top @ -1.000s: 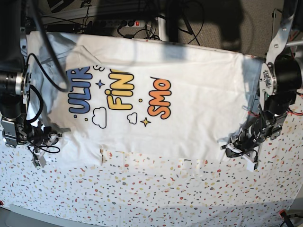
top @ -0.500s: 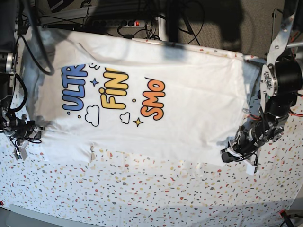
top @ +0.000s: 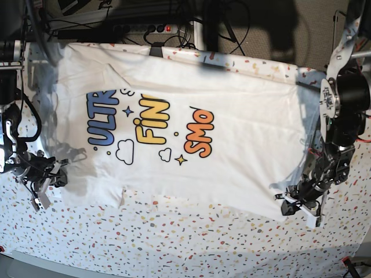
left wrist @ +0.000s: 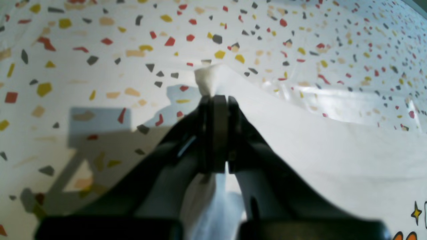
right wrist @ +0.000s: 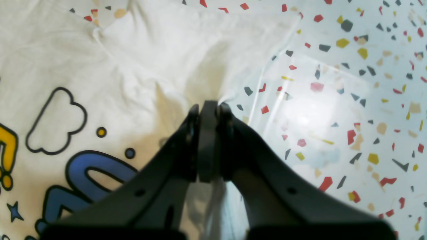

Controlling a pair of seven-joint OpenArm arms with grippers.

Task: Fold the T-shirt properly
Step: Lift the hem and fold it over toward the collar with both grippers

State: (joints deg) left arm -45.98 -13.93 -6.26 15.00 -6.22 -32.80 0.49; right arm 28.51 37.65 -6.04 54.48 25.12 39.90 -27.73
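The T-shirt [top: 232, 133] lay print-up and spread across the speckled counter [top: 174, 243], most of it flat. I had the left end effector [top: 298, 200] clamped on one near corner of the cloth, a small white nub poking out past the pinched pads in the left wrist view, and the right end effector [top: 43, 179] clamped on the fabric edge at the other side near the sleeve. To do this step well, I judged I should keep both grips level and the near edge taut between them, move both arms together, and lay the cloth down without dragging wrinkles into the body. The print read "ULTR", "FIN" and "SMO" in blue, yellow and orange, with small clouds and stars; the rest of the lettering I could not make out.
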